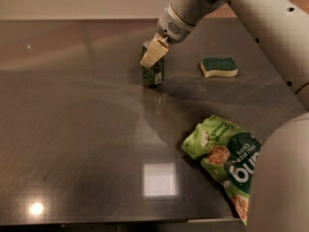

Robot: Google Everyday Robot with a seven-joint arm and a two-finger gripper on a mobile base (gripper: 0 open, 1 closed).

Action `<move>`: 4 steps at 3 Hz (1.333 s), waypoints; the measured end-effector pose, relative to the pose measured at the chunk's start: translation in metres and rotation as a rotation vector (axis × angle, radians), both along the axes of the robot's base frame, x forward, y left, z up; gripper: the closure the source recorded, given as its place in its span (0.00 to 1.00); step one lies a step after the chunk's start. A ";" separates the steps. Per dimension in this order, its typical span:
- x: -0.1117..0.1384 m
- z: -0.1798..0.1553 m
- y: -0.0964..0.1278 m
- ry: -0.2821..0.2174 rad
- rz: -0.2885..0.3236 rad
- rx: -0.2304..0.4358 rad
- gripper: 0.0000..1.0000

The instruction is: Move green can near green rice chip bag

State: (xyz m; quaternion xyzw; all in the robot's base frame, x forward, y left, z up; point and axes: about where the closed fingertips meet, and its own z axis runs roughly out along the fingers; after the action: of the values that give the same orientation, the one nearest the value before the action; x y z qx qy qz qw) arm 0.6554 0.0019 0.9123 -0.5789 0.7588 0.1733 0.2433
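Your green can stands upright in the upper centre of the frame, with the gripper clamped on its top. Bare surface spreads left and below it. The green rice chip bag lies lower right, well apart, reaching the near edge.

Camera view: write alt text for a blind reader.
The robot's end effector is at the top of a green can standing on a dark table. A green chip bag lies at the lower right, a sponge at the upper right.
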 end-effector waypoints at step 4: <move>-0.099 0.018 -0.060 0.076 -0.091 0.045 1.00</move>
State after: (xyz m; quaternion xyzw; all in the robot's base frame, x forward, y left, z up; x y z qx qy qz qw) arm 0.5564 -0.0586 0.9299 -0.5312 0.7889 0.2010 0.2348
